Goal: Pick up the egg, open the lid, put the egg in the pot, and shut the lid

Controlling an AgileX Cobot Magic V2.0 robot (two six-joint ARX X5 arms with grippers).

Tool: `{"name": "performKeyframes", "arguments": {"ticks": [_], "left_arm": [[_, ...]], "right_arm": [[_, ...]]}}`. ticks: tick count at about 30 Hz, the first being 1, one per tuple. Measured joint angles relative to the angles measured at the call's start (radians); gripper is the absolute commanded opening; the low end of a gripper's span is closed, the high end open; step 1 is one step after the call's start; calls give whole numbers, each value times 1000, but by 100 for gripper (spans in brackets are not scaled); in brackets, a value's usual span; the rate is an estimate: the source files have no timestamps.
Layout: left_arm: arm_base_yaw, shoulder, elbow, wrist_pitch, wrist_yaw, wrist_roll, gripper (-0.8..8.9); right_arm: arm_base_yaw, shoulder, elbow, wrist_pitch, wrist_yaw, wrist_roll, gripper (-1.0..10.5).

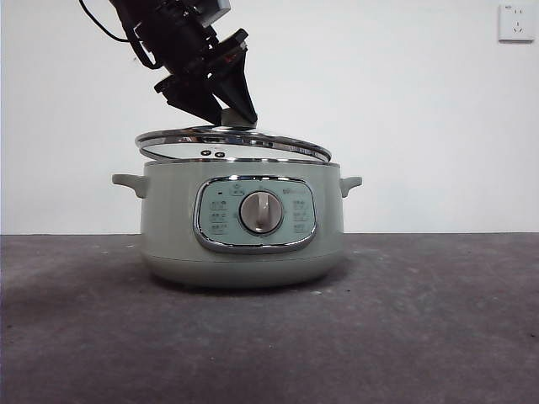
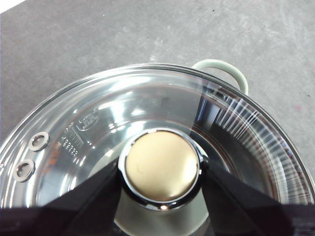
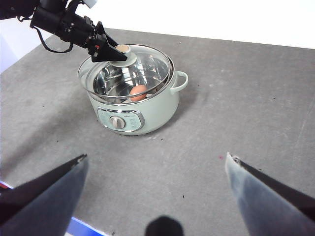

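The sage-green pot [image 1: 168,240] stands mid-table with its dial facing the front view. My left gripper [image 1: 227,114] comes down from the upper left and is shut on the knob [image 2: 161,167] of the glass lid [image 1: 236,143]. The lid hangs slightly tilted just above the pot's rim. In the right wrist view the brown-orange egg [image 3: 139,92] lies inside the pot [image 3: 157,113], seen under the lid [image 3: 150,64] that the left gripper [image 3: 115,53] holds. My right gripper [image 3: 156,157] is open and holds nothing, well back from the pot on its dial side.
The grey tabletop [image 1: 421,320] spreads around the pot. A white wall with a socket [image 1: 515,23] stands behind it. One pot handle [image 2: 224,69] shows past the lid's rim.
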Motion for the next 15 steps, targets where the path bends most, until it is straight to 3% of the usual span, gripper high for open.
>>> {"name": "performKeyframes", "arguments": {"ticks": [15], "left_arm": [[-16,6,0,15,-6,0,-6]], "right_arm": [[0,0,0,0,2,0,470]]}}
